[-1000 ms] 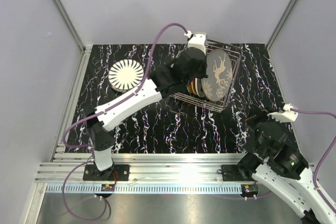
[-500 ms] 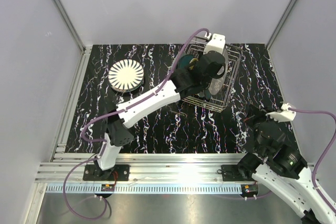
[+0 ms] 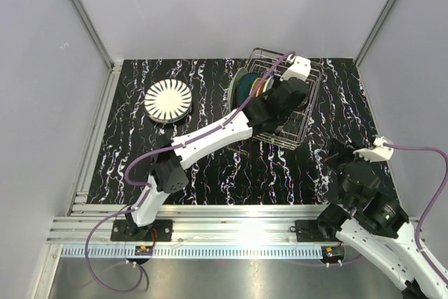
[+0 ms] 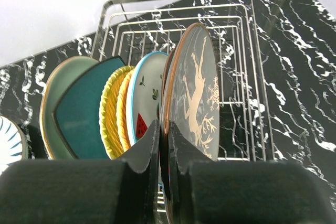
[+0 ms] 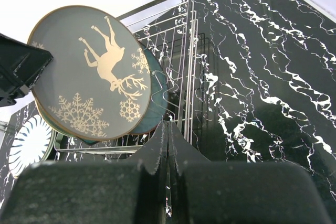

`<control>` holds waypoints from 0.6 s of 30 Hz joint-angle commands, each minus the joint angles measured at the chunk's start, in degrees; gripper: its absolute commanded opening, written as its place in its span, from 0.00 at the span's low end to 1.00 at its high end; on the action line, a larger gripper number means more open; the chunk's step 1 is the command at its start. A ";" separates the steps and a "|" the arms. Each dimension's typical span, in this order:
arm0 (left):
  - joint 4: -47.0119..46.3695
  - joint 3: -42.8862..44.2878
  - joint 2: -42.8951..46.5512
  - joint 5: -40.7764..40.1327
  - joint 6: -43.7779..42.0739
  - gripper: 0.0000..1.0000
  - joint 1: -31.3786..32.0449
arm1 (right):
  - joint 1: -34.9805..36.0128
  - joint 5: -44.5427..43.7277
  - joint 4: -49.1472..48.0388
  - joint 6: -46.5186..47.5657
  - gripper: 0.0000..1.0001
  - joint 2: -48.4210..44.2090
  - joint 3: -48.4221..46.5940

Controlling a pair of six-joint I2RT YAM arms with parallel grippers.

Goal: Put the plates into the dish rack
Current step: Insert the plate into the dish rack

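Note:
My left gripper (image 4: 164,127) is shut on the rim of the grey-brown deer plate (image 4: 197,93) and holds it on edge over the silver wire dish rack (image 4: 173,24). To its left, a mint-green plate (image 4: 60,90), a dark teal plate (image 4: 84,116), a yellow-orange plate (image 4: 115,108) and a white fruit-patterned plate (image 4: 147,95) stand in the rack. In the top view the left gripper (image 3: 278,103) covers the deer plate inside the rack (image 3: 308,113). The right wrist view shows the deer plate (image 5: 89,72) tilted; its left edge is partly hidden. My right gripper (image 5: 168,129) is shut and empty.
A white plate with black radial stripes (image 3: 168,99) lies flat on the black marbled table at the back left, also in the right wrist view (image 5: 29,145). My right gripper (image 3: 337,162) rests at the table's near right. Grey walls surround the table.
My left arm has moved a little lower over the rack with the deer plate, turning it more upright beside the other plates. The right arm has not moved.

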State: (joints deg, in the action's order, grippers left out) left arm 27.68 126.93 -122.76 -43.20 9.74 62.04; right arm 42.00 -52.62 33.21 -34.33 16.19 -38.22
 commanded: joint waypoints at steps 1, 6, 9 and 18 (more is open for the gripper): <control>-13.87 4.37 1.21 -6.36 -4.54 0.00 1.59 | -0.16 0.15 -2.63 0.40 0.00 0.87 0.07; -18.27 6.21 -1.60 -10.40 -12.26 0.00 3.26 | -0.07 0.15 -2.89 0.49 0.00 0.78 0.16; -18.28 6.75 -2.40 -10.41 -12.81 0.00 3.44 | -0.07 0.32 -2.98 0.49 0.00 0.60 0.16; -19.68 6.75 -4.33 -11.73 -14.31 0.00 3.44 | -0.07 0.50 -3.15 0.66 0.00 0.43 0.34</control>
State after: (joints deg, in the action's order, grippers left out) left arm 17.89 129.19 -128.77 -50.04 -2.57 65.82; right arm 42.00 -51.48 32.36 -34.09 16.36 -38.20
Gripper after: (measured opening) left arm 0.073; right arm 0.009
